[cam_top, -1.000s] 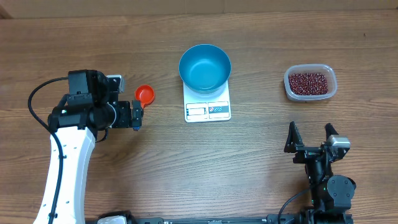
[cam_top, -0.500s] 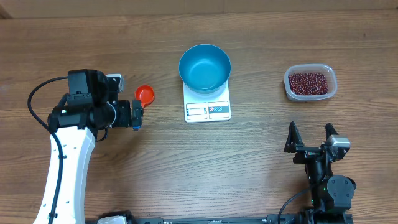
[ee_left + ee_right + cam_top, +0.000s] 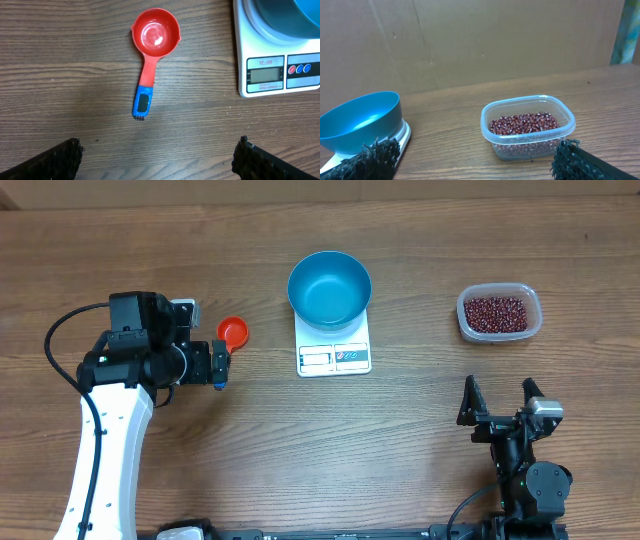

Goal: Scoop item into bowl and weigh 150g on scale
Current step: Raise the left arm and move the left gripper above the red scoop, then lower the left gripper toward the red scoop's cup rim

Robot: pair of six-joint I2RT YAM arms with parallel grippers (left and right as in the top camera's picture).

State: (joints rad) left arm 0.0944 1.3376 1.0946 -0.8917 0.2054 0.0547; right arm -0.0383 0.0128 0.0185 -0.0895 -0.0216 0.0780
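Note:
The blue bowl (image 3: 330, 288) sits on the white scale (image 3: 334, 358) at the table's middle back. Dark red-brown beans (image 3: 495, 311) fill a clear tub (image 3: 465, 322) at the right. An orange-red scoop (image 3: 234, 332) lies left of the scale, cup up and empty. My left gripper (image 3: 215, 366) hangs open over the scoop's handle end. In the left wrist view the scoop (image 3: 152, 37) lies ahead of the open left gripper (image 3: 159, 150), apart from both fingers. My right gripper (image 3: 498, 393) is open near the front edge. Its wrist view shows the beans (image 3: 522, 122) ahead of the right gripper (image 3: 475, 155), and the bowl (image 3: 360, 120).
Bare wooden table (image 3: 400, 440) lies between the scale and the right arm. The scale's display (image 3: 263, 75) and buttons face the front. A brown cardboard wall (image 3: 495, 40) stands behind the table. The left arm's white link (image 3: 100, 460) runs along the front left.

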